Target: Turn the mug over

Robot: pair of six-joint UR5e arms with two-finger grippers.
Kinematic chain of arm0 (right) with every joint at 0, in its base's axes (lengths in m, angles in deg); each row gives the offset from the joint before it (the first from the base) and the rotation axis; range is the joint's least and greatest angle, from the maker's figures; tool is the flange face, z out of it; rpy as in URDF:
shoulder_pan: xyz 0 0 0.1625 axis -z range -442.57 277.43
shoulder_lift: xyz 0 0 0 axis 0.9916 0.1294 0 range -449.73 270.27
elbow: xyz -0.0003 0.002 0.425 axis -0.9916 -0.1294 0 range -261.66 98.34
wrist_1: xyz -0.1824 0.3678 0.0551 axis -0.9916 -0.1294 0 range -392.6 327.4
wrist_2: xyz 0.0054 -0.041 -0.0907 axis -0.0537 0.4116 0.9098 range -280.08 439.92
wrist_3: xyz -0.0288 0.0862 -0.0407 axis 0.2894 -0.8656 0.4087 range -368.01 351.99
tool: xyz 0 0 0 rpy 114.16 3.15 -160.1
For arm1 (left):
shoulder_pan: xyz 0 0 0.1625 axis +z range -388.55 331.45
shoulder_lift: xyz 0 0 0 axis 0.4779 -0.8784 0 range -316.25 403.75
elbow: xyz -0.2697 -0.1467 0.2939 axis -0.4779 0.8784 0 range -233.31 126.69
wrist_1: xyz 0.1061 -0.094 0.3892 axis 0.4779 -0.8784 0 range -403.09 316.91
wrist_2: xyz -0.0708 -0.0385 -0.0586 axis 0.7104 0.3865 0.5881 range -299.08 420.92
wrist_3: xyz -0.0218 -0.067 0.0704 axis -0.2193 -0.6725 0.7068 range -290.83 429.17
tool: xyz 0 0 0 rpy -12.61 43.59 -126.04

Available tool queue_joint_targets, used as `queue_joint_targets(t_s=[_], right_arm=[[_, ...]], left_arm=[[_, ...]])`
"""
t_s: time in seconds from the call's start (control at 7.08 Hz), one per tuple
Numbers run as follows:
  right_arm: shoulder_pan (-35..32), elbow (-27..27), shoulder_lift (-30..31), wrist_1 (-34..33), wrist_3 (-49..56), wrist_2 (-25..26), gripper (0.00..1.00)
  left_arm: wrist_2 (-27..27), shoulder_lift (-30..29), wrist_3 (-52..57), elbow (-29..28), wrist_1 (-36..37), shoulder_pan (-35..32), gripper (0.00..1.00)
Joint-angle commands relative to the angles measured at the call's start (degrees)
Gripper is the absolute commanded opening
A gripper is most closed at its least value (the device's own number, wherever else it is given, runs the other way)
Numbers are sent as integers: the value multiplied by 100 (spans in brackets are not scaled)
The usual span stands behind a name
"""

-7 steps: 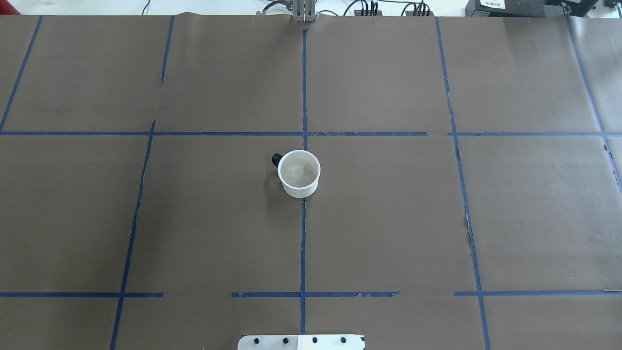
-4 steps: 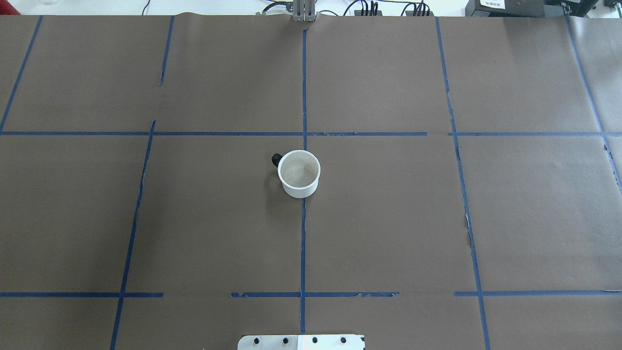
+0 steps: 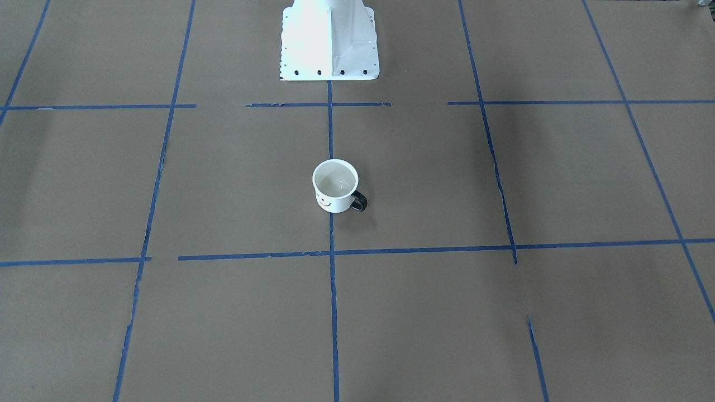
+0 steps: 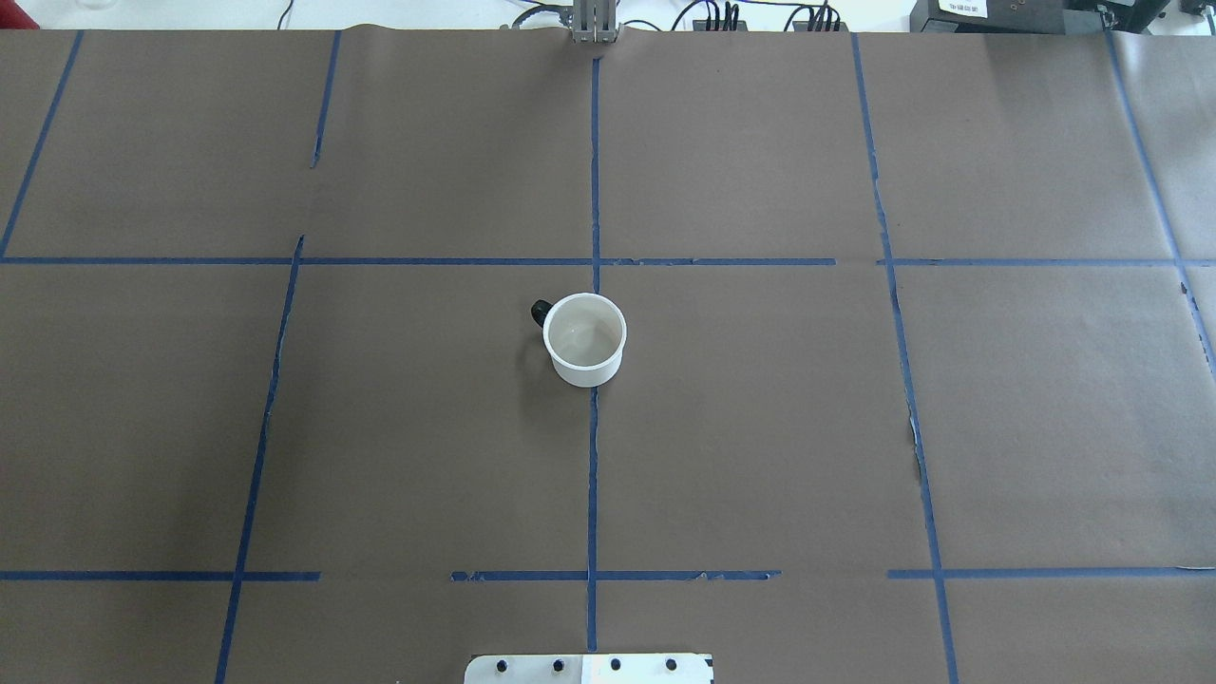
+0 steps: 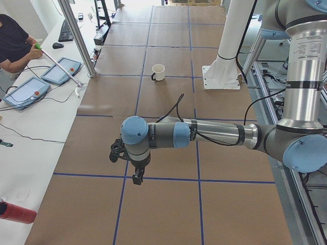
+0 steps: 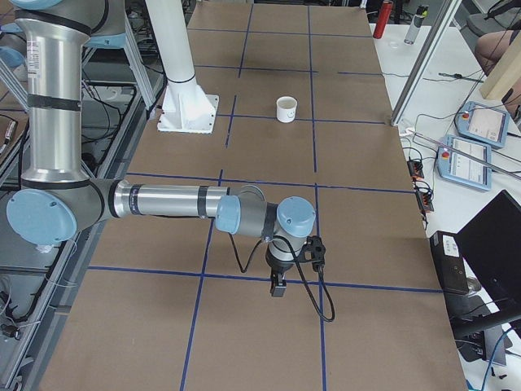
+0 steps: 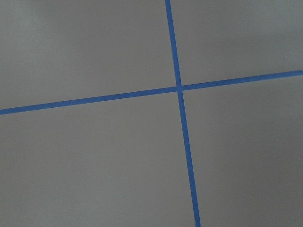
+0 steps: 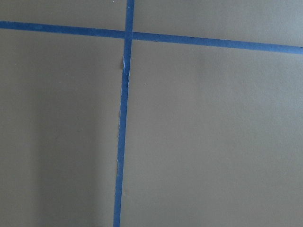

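The white mug (image 4: 584, 339) stands upright, mouth up, at the middle of the brown table on a blue tape line. Its dark handle (image 4: 540, 310) points to the robot's left and away. In the front-facing view the mug (image 3: 334, 194) shows its smiley face. It also shows in the side views (image 5: 159, 72) (image 6: 286, 109). My left gripper (image 5: 137, 178) hangs over the table far to the mug's left; I cannot tell whether it is open. My right gripper (image 6: 278, 287) hangs far to the mug's right; I cannot tell its state either. Both wrist views show only paper and tape.
The white robot base plate (image 4: 589, 668) sits at the table's near edge. Blue tape lines (image 4: 594, 475) grid the brown paper. Beside the far edge stand an aluminium post (image 5: 76, 43), teach pendants (image 5: 24, 93) and a red bottle (image 5: 15, 212); an operator (image 5: 15, 43) sits there.
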Motion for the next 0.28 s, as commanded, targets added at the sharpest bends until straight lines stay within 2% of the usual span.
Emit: queue_joint_targets(t_s=[0.0,0.14], right_arm=[[0,0,0,0,0,0,100],[0,0,0,0,0,0,100]], left_arm=[[-17,-33,0,-74,-1,5,100],[-17,-76,-9,-118,-1,5,100]])
